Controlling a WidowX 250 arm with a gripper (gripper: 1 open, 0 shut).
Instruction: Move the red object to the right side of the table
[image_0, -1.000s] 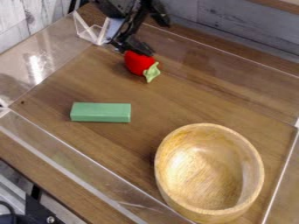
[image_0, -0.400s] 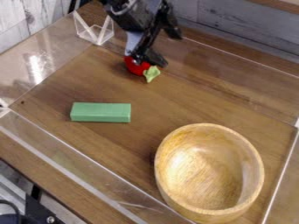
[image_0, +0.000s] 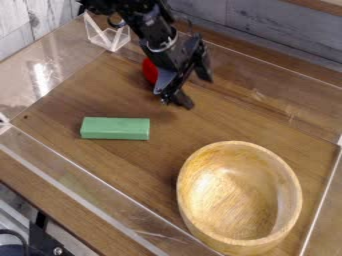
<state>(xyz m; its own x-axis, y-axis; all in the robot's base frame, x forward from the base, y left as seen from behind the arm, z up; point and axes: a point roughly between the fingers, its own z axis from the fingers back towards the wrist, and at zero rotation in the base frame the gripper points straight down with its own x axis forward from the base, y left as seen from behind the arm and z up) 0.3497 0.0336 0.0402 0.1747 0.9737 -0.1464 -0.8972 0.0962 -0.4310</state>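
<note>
Camera view, the only one: showed the gripper (image_0: 179, 82) in the upper middle of the frame, tilted steeply down over the table (image_0: 254, 110), fingers spread wide and released, grasping nothing. Showed the red object (image_0: 152, 69) on the table in the upper left-centre, mostly hidden behind the gripper, only a red patch peeking out at the gripper's left edge. Put the red object up and to the left of the fingertips, close, touching or not impossible to tell. Hid the leafy tip, so long axis and pointing direction could not be read. Judged the coming grasp to depend on shifting the open fingers slightly up-left to straddle the fruit. Left a green block (image_0: 115, 128) lower left and a wooden bowl (image_0: 241, 195) lower right, both well apart.
</note>
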